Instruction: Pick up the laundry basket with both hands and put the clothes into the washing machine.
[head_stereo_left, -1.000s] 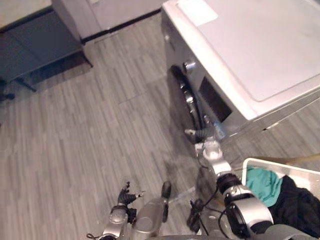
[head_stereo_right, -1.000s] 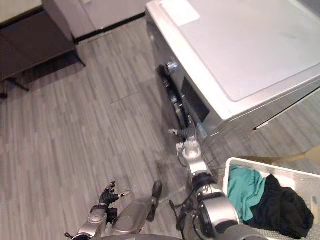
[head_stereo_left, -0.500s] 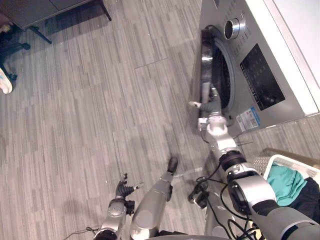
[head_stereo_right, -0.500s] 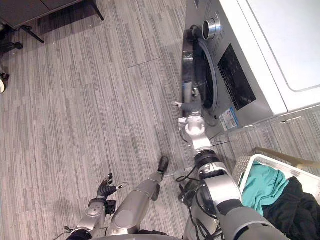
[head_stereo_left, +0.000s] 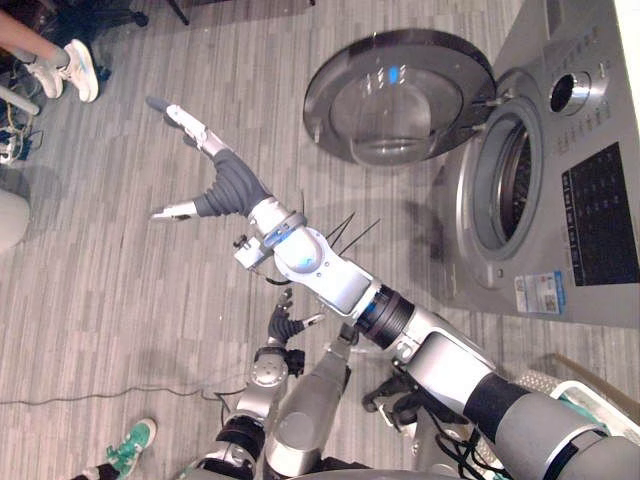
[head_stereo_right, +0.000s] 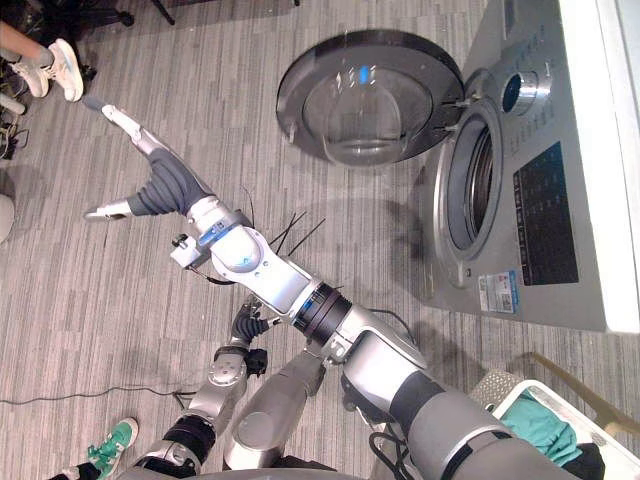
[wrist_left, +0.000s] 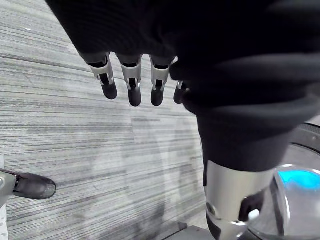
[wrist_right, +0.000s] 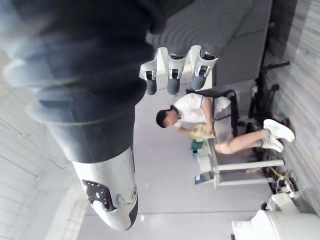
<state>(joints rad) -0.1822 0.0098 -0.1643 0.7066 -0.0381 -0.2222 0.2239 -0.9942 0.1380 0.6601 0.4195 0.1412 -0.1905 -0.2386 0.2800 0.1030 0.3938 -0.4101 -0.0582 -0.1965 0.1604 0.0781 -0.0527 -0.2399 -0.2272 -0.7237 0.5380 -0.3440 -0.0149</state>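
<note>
Washer stands at three o'clock in our head view, its round door wide open at twelve. Our right hand is out at ten o'clock above the floor, fingers straight and spread, holding nothing. Our left hand hangs low near six, fingers relaxed, empty too. We see the basket at five o'clock, apart from both hands, with teal clothes inside. A person's shoe shows at eleven.

A person's white shoe rests on the grey plank floor.
</note>
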